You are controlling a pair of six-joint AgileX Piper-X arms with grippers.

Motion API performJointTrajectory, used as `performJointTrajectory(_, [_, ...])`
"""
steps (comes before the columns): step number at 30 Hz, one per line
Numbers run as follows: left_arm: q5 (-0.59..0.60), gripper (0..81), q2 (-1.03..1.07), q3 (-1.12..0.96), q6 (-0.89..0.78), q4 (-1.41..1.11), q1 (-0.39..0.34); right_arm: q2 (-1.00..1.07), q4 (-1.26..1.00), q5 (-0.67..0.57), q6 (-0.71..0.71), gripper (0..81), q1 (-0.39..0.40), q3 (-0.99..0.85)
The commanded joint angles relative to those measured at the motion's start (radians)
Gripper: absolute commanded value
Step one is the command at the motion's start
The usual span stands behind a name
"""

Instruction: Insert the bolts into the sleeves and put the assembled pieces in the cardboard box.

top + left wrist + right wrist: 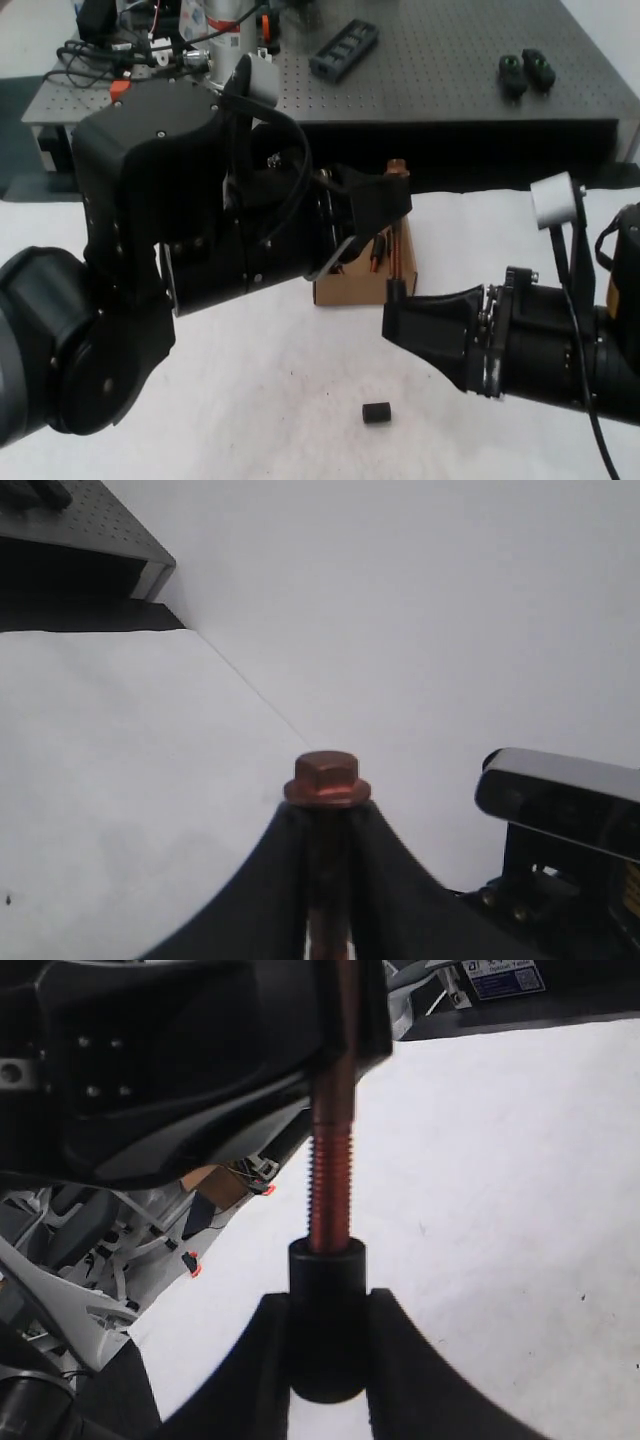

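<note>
While the left hand [327, 825] is clamping the bolt [326, 778] below its head and the right hand [328, 1310] is squeezing the sleeve [327, 1265], the bolt's threaded end is meeting the sleeve's mouth, axes lining up, so the push is probably running straight along them.

In the high view the left gripper [393, 200] hides much of the cardboard box [350, 290]. The bolt [326, 780] has its long part tucked between that gripper's fingers [265, 890] and cut off at the edge. Its tip is hidden inside the sleeve [327, 1305].
</note>
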Motion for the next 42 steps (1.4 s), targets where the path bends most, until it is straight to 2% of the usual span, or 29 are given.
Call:
performJointTrajectory(1, [0.009, 0.6, -0.010, -0.006, -0.009, -0.027, 0.003, -0.003, -0.034, 0.014, -0.024, 4.0, 0.002, -0.004])
performJointTrajectory(7, [0.013, 0.6, -0.010, -0.006, -0.009, -0.027, 0.003, -0.003, -0.120, 0.050, -0.042, 4.0, 0.002, -0.004])
performJointTrajectory(12, [0.084, 1.8, -0.010, -0.006, -0.047, 0.000, 0.003, -0.003, -0.180, 0.081, -0.064, 4.0, -0.005, -0.004])
performJointTrajectory(14, [0.098, 13.0, -0.010, -0.006, -0.046, 0.034, 0.003, -0.003, -0.182, 0.093, -0.088, 4.0, -0.014, -0.004])
performJointTrajectory(17, [0.091, 46.1, -0.010, -0.006, -0.025, 0.070, 0.003, 0.010, -0.180, 0.139, -0.096, 4.0, -0.060, -0.004])
performJointTrajectory(18, [0.069, 53.4, -0.010, -0.006, -0.025, 0.081, 0.003, 0.027, -0.178, 0.145, -0.110, 4.0, -0.086, -0.011])
performJointTrajectory(19, [0.043, 57.5, -0.010, -0.006, -0.025, 0.097, 0.003, 0.046, -0.173, 0.150, -0.129, 4.0, -0.103, -0.021])
performJointTrajectory(24, [-0.030, 46.7, -0.010, -0.006, 0.110, 0.194, 0.008, 0.274, -0.167, 0.174, -0.255, 4.0, -0.153, -0.153])
performJointTrajectory(27, [-0.048, 46.2, -0.010, -0.006, 0.184, 0.232, 0.008, 0.418, -0.215, 0.190, -0.337, 4.0, -0.156, -0.252])
performJointTrajectory(29, [-0.055, 46.2, -0.010, -0.006, 0.208, 0.256, 0.008, 0.508, -0.220, 0.245, -0.337, 4.0, -0.156, -0.328])
performJointTrajectory(37, [-0.136, 46.2, -0.010, -0.006, 0.369, 0.436, 0.008, 0.905, 0.143, 0.422, -0.337, 4.0, -0.156, -0.748])
performJointTrajectory(42, [-0.159, 46.2, -0.008, -0.006, 0.418, 0.496, 0.008, 1.073, 0.392, 0.504, -0.369, 4.0, -0.156, -0.972])
